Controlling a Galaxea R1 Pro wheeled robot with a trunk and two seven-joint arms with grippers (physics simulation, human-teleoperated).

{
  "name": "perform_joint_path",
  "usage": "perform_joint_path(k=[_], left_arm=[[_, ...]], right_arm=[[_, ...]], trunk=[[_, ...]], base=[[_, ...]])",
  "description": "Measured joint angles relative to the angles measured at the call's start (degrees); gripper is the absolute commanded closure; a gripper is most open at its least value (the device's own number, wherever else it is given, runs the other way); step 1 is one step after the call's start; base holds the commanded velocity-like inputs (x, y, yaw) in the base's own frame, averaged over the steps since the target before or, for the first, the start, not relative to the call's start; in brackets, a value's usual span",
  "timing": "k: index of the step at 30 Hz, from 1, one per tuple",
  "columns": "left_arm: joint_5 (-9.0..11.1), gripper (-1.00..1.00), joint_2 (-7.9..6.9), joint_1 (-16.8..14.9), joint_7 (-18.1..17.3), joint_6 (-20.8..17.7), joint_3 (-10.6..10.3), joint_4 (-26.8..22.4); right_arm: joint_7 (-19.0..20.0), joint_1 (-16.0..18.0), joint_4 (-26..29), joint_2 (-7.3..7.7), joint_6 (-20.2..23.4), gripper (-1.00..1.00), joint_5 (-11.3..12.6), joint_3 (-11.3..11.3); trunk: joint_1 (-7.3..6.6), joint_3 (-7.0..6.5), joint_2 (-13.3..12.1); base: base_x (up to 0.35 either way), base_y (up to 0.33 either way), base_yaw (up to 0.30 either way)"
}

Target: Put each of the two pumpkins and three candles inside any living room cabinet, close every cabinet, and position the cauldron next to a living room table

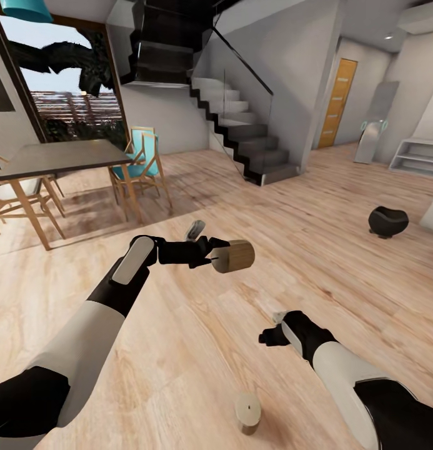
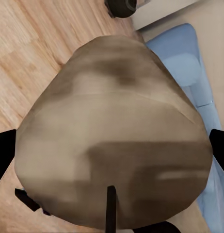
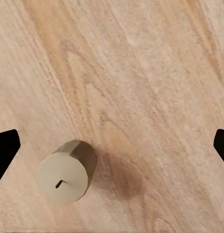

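My left gripper [image 1: 211, 254] is shut on a tan candle [image 1: 235, 255], held sideways above the plank floor; in the left wrist view this candle [image 2: 112, 141] sits close between the black fingers [image 2: 3, 154]. A second candle [image 1: 247, 412] stands upright on the floor near the lower edge, below and in front of my right gripper [image 1: 266, 337]. In the right wrist view that candle [image 3: 67, 171] lies under the wide-apart fingertips [image 3: 5, 150], and the right gripper [image 3: 112, 145] is open and holds nothing. The black cauldron [image 1: 388, 222] rests on the floor at the right. Pumpkins and cabinet are out of view.
A dining table [image 1: 54, 159] with wooden chairs [image 1: 141, 165] stands at the left by the window. Dark stairs [image 1: 253, 147] rise at the back centre, and a white low shelf [image 1: 416, 156] is far right. A blue sofa [image 2: 189, 68] shows past the held candle.
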State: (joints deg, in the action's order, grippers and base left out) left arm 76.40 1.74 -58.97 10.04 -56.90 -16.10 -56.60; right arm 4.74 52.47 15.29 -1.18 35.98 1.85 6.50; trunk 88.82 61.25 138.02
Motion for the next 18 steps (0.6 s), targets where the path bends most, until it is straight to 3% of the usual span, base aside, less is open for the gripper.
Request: perform_joint_path(k=[3, 7, 13, 18], left_arm=[[-0.3, 1.0, 0.18, 0.0, 0.0, 0.0, 0.0, 0.1], [0.1, 1.0, 0.26, 0.0, -0.1, 0.0, -0.1, 0.1], [0.2, 1.0, 0.23, 0.0, -0.1, 0.0, -0.1, 0.0], [0.1, 1.0, -0.08, 0.0, -0.1, 0.0, 0.0, 0.1]], right_arm=[[3.5, 0.0, 0.0, 0.11, 0.5, -1.0, 0.0, 0.0], [3.6, -0.7, -2.1, -0.07, -1.7, -1.0, -0.3, 0.0], [3.0, -3.3, -9.8, -2.96, -12.6, -1.0, -1.8, 6.0], [2.7, -4.5, -10.5, -3.51, -17.4, -1.0, -2.2, 7.2]], trunk=[[0.0, 0.0, 0.0], [0.0, 0.0, 0.0], [0.0, 0.0, 0.0], [0.0, 0.0, 0.0]], base=[[0.206, 0.0, 0.0], [0.025, 0.0, 0.0], [0.001, 0.0, 0.0], [0.0, 0.0, 0.083]])
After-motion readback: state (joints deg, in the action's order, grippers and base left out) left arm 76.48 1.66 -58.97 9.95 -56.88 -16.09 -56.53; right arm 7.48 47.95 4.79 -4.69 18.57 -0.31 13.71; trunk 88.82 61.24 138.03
